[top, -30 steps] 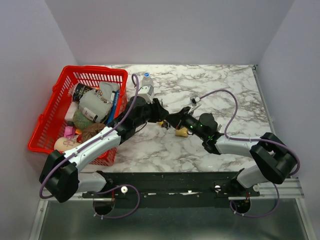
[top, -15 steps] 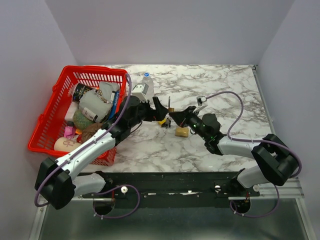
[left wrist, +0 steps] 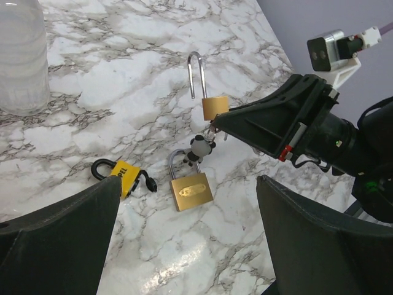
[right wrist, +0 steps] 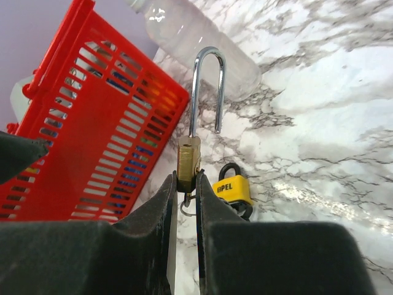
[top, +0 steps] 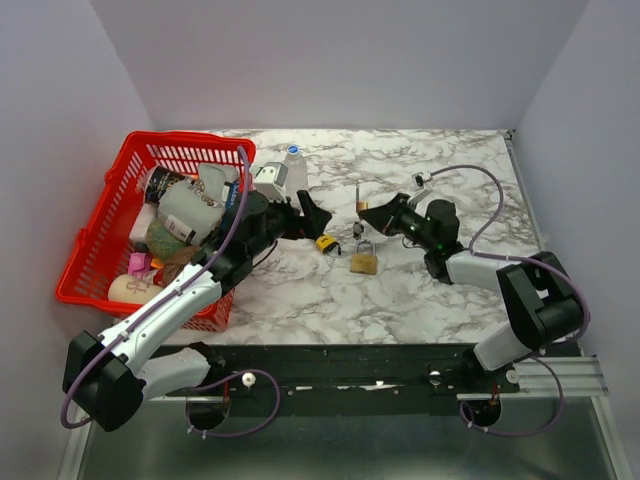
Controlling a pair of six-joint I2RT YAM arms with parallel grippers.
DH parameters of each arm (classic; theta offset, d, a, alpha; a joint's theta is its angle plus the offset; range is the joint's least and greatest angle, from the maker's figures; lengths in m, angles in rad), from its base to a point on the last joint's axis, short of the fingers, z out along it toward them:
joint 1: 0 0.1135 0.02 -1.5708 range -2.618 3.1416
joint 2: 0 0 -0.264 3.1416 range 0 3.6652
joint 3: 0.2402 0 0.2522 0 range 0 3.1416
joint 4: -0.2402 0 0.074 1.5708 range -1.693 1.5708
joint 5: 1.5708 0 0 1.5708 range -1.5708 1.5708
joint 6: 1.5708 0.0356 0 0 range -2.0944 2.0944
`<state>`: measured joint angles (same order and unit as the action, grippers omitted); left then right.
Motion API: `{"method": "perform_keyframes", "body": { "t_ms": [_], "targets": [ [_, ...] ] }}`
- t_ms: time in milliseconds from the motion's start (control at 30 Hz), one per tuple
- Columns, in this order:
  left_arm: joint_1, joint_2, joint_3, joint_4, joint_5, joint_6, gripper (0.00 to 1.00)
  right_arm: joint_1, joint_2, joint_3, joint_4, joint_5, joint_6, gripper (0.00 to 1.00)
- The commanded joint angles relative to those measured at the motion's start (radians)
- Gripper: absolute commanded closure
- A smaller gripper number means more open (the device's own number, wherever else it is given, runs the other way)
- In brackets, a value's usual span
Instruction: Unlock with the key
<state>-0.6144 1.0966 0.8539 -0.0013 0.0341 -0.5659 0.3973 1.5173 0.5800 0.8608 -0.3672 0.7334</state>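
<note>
Currently: right gripper pressed together on the bottom end of the small brass padlock, which it holds upright above the marble table. The shackle is swung open, one leg free. A key ring hangs just under the fingertips; the key itself is hidden between the pads.

Second brass padlock lies flat on the table directly below that ring, its shackle shut. Cannot tell whether ring and lock touch.

Left gripper spread wide, holding nothing, near the lying padlock.

Yellow padlock on the table beside it, on the left arm's side. Clear bottle and red basket stand beyond.
</note>
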Motion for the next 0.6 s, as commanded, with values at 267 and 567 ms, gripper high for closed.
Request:
{"method": "perform_keyframes", "body": {
  "t_ms": [267,567],
  "targets": [
    [0.013,-0.004,-0.01,0.018,-0.005,0.015,0.01,-0.063,0.288,0.179,0.081,-0.257,0.133,0.99],
    [0.013,-0.006,-0.007,0.017,0.0,0.015,0.01,-0.129,0.425,0.268,0.031,-0.227,0.143,0.99]
  ]
}}
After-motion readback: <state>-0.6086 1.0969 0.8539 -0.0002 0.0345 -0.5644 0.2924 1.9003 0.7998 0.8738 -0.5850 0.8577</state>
